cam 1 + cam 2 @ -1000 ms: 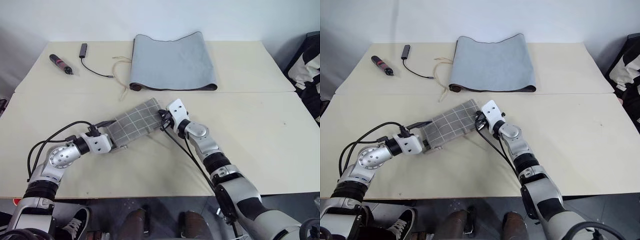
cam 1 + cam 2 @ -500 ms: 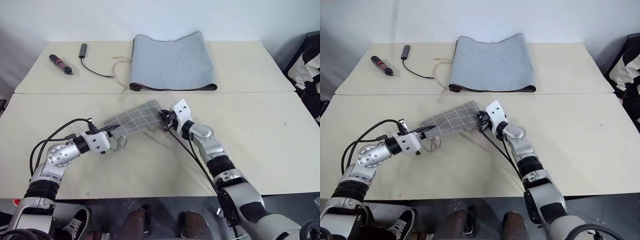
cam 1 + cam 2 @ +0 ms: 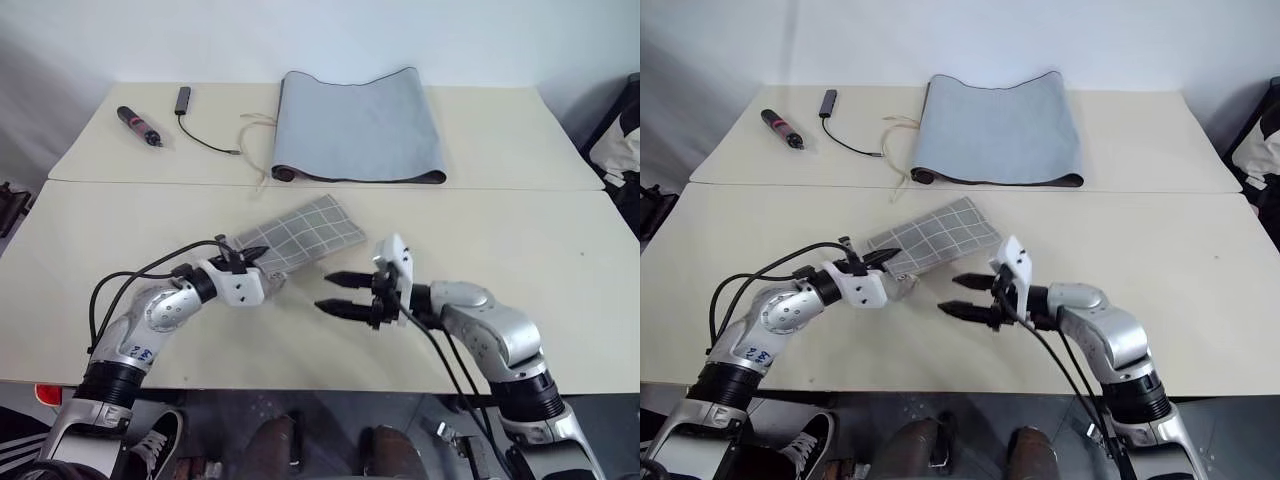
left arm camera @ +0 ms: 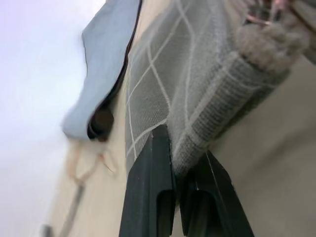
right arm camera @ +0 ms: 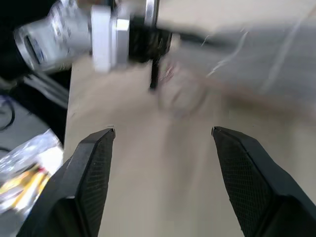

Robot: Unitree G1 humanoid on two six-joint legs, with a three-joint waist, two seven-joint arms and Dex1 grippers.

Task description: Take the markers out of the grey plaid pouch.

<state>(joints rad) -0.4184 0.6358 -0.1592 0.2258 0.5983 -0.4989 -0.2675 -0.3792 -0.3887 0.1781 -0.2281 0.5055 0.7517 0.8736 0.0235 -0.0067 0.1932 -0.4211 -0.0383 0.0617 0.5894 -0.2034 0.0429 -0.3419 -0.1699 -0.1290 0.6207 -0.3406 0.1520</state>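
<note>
Two grippers work over the near table. The left gripper has its black fingers pinched on the near-left corner of the grey plaid pouch, as the left wrist view shows, with the fabric edge squeezed between the fingers. The pouch lies slanted, its far end toward two o'clock from that grip. The right gripper hovers clear of the pouch, at about five o'clock from it, pointing to the left with its fingers spread wide and nothing between them. At twelve o'clock from the pouch, on the far table, lies a large grey mat. At about ten o'clock lie a dark pen-like tool and a small black cable. No markers can be made out.
</note>
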